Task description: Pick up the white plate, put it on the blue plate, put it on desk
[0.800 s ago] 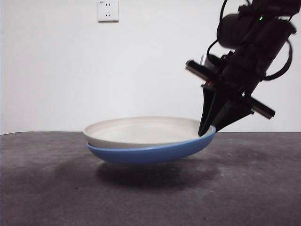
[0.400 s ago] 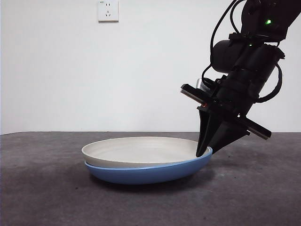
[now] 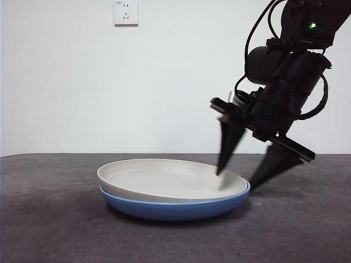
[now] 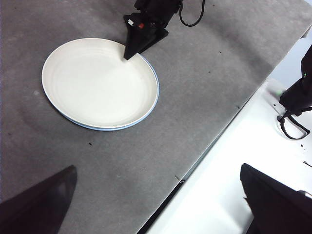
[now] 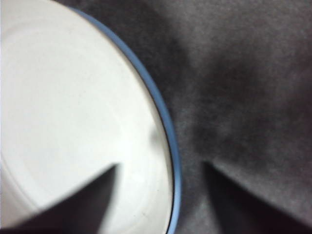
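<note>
The white plate point(image 3: 164, 176) lies nested in the blue plate point(image 3: 170, 209), and the stack rests flat on the desk point(image 3: 55, 230). My right gripper point(image 3: 236, 181) is open at the stack's right rim, one jaw over the white plate's inside and the other outside above the desk. In the right wrist view, the right gripper point(image 5: 161, 165) straddles the blue plate's rim point(image 5: 163, 117), with the white plate point(image 5: 73, 107) to one side and the desk point(image 5: 243, 73) to the other. My left gripper point(image 4: 157, 168) hangs open high above, away from the white plate point(image 4: 97, 80).
A wall socket point(image 3: 125, 12) sits on the white wall behind. The desk's edge point(image 4: 214, 146) runs diagonally in the left wrist view, with a white surface and a black arm base point(image 4: 297, 97) beyond it.
The stacked plates came down from the air onto the desk. The right gripper then opened and let go of the rim.
</note>
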Tool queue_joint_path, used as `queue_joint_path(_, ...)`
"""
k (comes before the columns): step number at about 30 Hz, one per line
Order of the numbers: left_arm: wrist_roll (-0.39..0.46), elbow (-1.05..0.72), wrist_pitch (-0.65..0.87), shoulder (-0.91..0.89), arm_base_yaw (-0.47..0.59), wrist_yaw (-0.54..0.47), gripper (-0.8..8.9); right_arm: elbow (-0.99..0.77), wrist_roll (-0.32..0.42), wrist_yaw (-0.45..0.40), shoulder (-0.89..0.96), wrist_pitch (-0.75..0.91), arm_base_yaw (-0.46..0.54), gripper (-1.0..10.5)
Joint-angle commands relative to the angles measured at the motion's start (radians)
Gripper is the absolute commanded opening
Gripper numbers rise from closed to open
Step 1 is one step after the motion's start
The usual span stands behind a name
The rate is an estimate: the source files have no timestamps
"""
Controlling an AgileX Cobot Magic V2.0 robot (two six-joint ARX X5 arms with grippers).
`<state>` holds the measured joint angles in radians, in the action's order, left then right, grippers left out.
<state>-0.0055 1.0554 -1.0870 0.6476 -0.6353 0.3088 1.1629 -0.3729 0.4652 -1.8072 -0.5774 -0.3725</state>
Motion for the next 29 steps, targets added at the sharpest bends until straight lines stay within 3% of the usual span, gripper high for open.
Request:
queue_joint_path(1, 0.016, 0.010, 0.010, 0.004, -0.004, -0.003, 6.18, 0.025, -0.009, -0.002, -0.011, 0.003, 0.000, 5.8)
queue_joint_path(5, 0.013, 0.010, 0.003, 0.004, -0.005, -0.003, 6.18, 0.045, 0.008, -0.018, 0.039, -0.066, 0.006, 5.9)
queue_joint_path(9, 0.012, 0.010, 0.000, 0.004, -0.005, -0.003, 6.18, 0.077, 0.043, -0.124, 0.149, -0.197, -0.002, 6.0)
queue_joint_path(21, 0.012, 0.010, 0.011, 0.004, -0.005, -0.002, 6.18, 0.088, 0.104, -0.313, 0.628, -0.502, -0.103, 6.0)
queue_joint_path(25, 0.008, 0.010, 0.011, 0.004, -0.005, -0.002, 6.18, 0.088, 0.103, -0.341, 0.765, -0.590, -0.158, 6.0)
queue_joint_path(29, -0.052, 0.010, 0.014, 0.005, -0.005, -0.002, 6.18, 0.085, 0.093, -0.348, 0.885, -0.652, -0.220, 6.0)
